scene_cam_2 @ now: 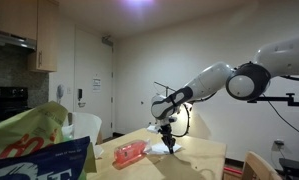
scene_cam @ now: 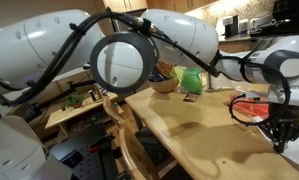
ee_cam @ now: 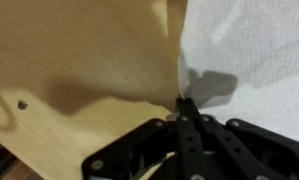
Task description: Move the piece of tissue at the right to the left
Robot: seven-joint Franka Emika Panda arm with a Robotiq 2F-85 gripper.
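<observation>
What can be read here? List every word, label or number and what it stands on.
No text is legible.
Foreground bag: red-and-white lettering, blurred and cut off.
Door notice: too small to read.
Red package: no legible print.
Tissue: blank.

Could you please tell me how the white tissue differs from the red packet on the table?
The tissue is white; the packet is red. The tissue lies as a thin, flat sheet, while the packet looks bulkier. The gripper appears to pinch the tissue's edge, whereas the packet lies apart from it. Both rest on the wooden table.
</observation>
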